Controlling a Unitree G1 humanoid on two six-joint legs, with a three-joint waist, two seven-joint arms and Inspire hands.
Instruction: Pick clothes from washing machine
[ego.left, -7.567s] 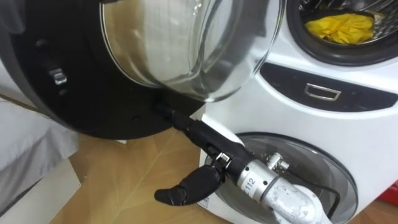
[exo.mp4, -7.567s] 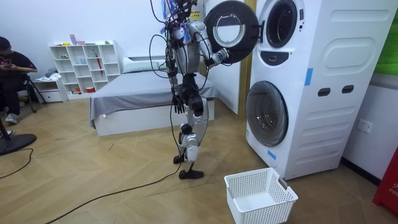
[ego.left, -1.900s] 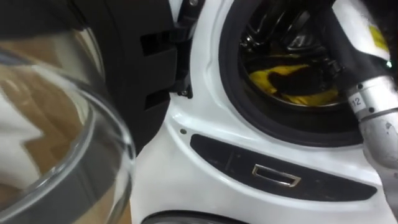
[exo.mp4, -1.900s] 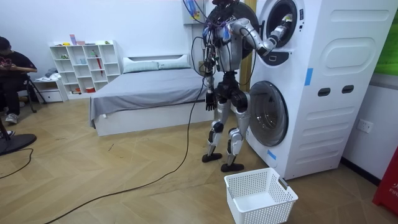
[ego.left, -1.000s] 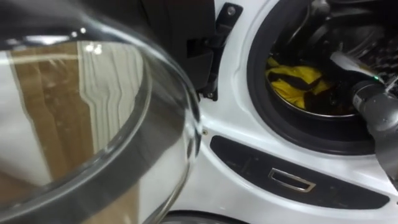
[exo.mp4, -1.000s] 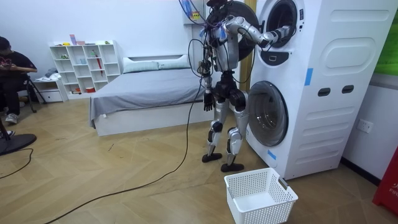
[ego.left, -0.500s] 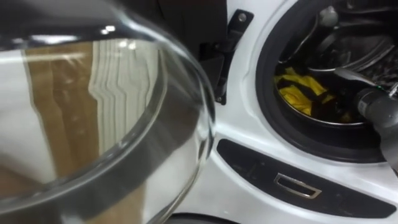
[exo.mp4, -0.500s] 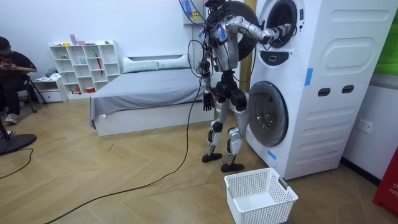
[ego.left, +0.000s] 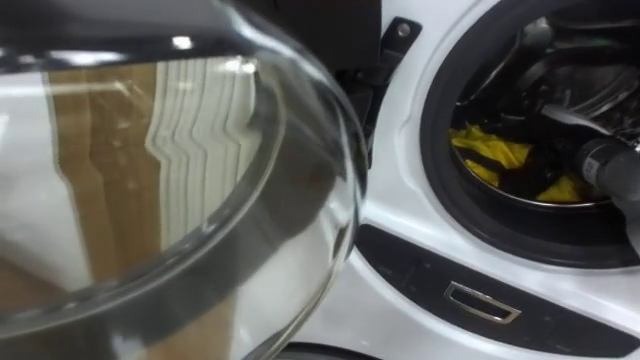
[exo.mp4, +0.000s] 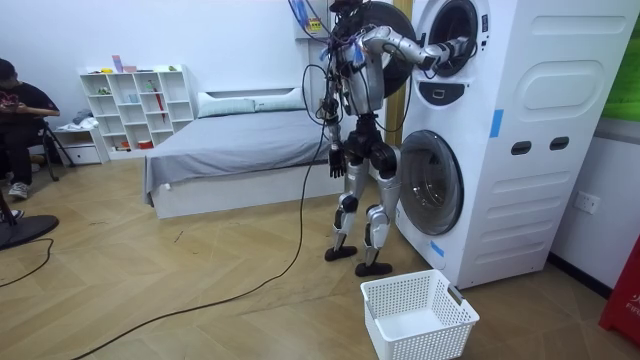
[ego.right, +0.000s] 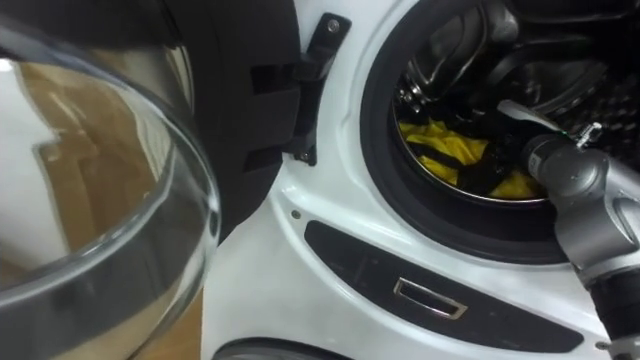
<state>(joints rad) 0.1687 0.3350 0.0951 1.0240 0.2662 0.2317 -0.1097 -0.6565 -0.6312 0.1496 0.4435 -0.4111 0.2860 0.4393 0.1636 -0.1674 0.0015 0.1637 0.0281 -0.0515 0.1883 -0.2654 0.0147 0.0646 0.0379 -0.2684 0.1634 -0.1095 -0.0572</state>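
A yellow cloth (ego.left: 478, 148) (ego.right: 440, 146) lies at the bottom of the upper washing machine's drum (ego.right: 560, 100). My right arm reaches in through the round opening, and my dark right hand (ego.right: 490, 168) (ego.left: 522, 172) rests in the middle of the cloth, with yellow showing on both sides of it. How it holds the cloth is hidden. In the room view I stand close to the stacked machines (exo.mp4: 470, 130), with my right arm raised to the upper drum and my left hand (exo.mp4: 337, 160) hanging relaxed at my hip.
The upper machine's open door, with its glass bowl (ego.left: 170, 170) (ego.right: 100, 180), swings out at my left and is very near my head. A white laundry basket (exo.mp4: 418, 316) stands on the floor by my feet. A bed (exo.mp4: 230, 150), a shelf (exo.mp4: 135, 108) and a seated person (exo.mp4: 20, 105) are behind.
My right hand has sunk further into the yellow cloth, which now shows as two patches around it. The eye view has shifted slightly to the left.
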